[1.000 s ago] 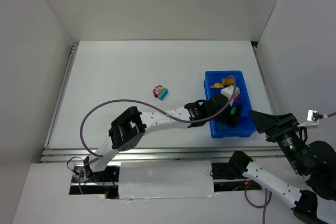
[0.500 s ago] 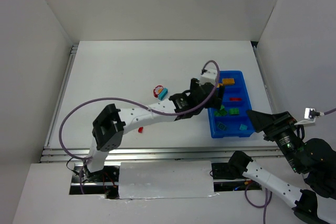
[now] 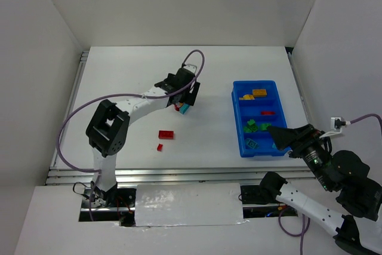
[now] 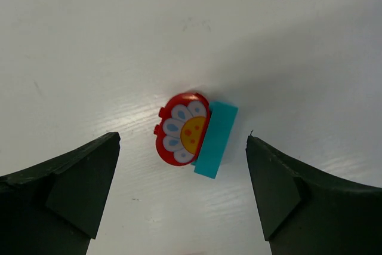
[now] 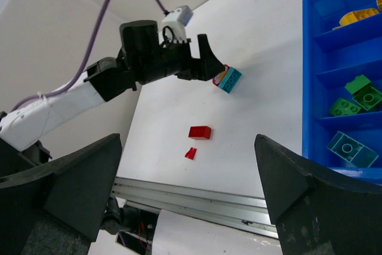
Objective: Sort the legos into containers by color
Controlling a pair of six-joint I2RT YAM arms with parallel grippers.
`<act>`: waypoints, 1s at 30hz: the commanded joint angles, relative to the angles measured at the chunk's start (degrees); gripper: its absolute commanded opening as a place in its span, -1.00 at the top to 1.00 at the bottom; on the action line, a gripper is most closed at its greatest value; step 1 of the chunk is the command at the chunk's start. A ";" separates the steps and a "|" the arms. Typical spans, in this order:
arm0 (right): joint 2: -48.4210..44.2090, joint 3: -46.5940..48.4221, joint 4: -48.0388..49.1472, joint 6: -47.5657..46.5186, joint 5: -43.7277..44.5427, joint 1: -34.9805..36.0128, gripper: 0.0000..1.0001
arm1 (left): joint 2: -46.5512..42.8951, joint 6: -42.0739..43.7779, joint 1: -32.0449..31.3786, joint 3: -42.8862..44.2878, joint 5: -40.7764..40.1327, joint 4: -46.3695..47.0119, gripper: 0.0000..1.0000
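Observation:
My left gripper (image 4: 182, 137) hangs open above a red round flower lego (image 4: 182, 128) that sits against a cyan brick (image 4: 216, 139) on the table; both lie between its fingers, untouched. From above, the left gripper (image 3: 186, 95) is left of the blue tray (image 3: 236, 117). A red brick (image 3: 166, 134) and a small red piece (image 3: 159, 147) lie nearer the front. The tray's compartments hold yellow (image 3: 256, 94), red (image 3: 268, 113), green (image 3: 253, 126) and cyan (image 3: 253, 144) legos. My right gripper (image 3: 279, 137) is open and empty over the tray's near right corner.
A metal rail (image 3: 179, 174) runs along the table's front edge, and another (image 3: 71, 106) along the left. White walls enclose the table. In the right wrist view the red brick (image 5: 200, 132) and small red piece (image 5: 191, 153) lie left of the tray (image 5: 310, 88).
The left arm has swung from over the tray leftward to above the flower and cyan pieces, its jaws opening wider. The right gripper has shifted slightly left over the tray's corner.

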 commanded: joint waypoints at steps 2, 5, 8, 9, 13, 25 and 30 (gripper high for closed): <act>2.16 -0.67 4.31 -2.11 -2.24 -0.21 -0.99 | 3.14 9.50 1.50 1.69 10.06 0.87 -0.99; 2.95 -0.93 4.83 -2.81 -3.03 -0.12 -0.99 | 4.82 10.20 2.56 1.96 14.36 1.13 -0.99; 3.74 -1.20 5.36 -3.16 -3.30 -0.12 -0.99 | 6.13 10.20 2.65 1.79 14.64 1.48 -0.99; 3.83 -1.28 5.80 -3.25 -3.65 -0.21 -0.99 | 7.27 9.94 2.65 2.13 13.60 1.31 -0.99; 4.62 -1.55 6.42 -3.61 -4.26 -0.12 -0.99 | 9.74 8.36 3.26 3.28 10.87 -0.10 -0.99; 5.33 -3.57 8.88 -1.77 -2.87 -0.12 -0.99 | 2.29 2.03 2.57 -4.35 16.73 4.28 1.00; 5.67 -5.59 9.05 3.68 2.15 -0.03 -0.99 | -15.90 9.48 -7.50 -18.50 17.55 15.96 1.00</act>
